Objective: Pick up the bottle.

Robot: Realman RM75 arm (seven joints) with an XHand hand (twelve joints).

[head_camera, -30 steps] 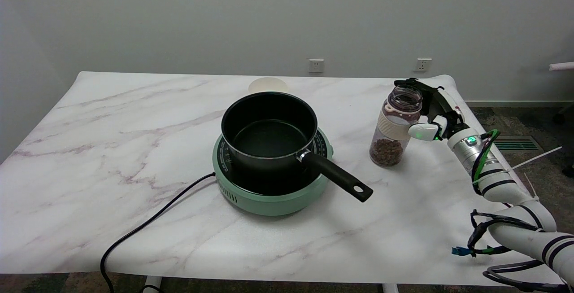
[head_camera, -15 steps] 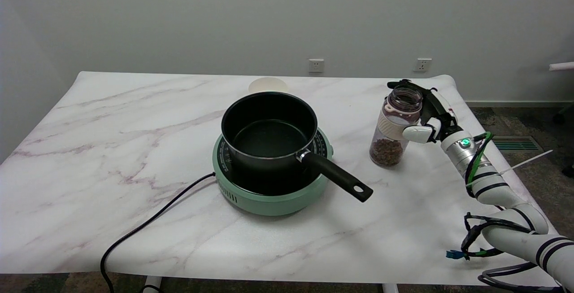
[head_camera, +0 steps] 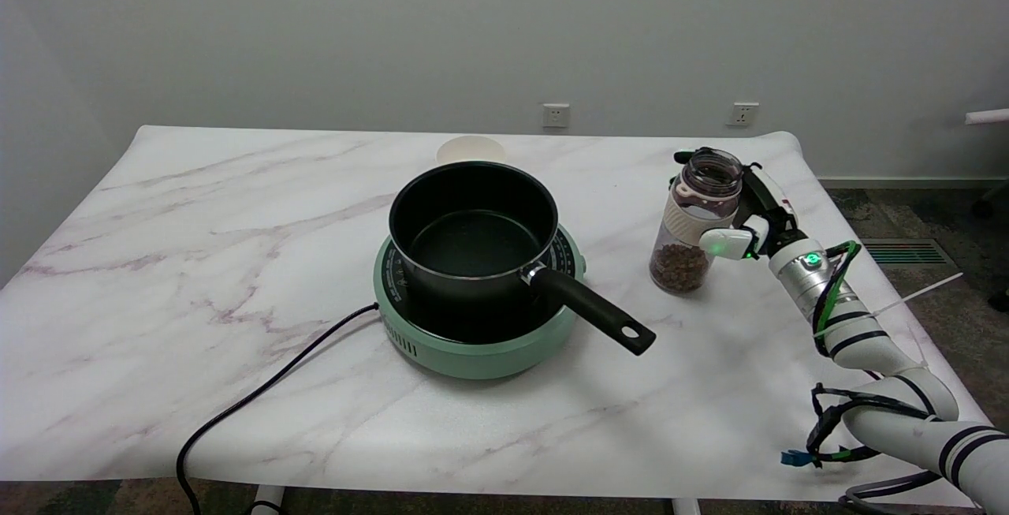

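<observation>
Fingers (head_camera: 694,155) of my right hand (head_camera: 749,211) curl behind the bottle (head_camera: 695,222) with the thumb at its front, but I cannot tell whether they actually grip it. It stands upright on the table (head_camera: 236,263) (brown pellets inside, no cap), just left of my palm, with the pot (head_camera: 471,233) on its green cooker (head_camera: 481,345) further left.

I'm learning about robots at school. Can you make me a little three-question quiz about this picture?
1. True or false: the bottle has its lid on.
2. What stands on the green cooker? A) a kettle B) a black pot C) a plate
3. Which side of the bottle is the right hand on, in the picture?

Key:
1. False, its mouth is open.
2. B, the black pot.
3. The right side, reaching around it.
</observation>
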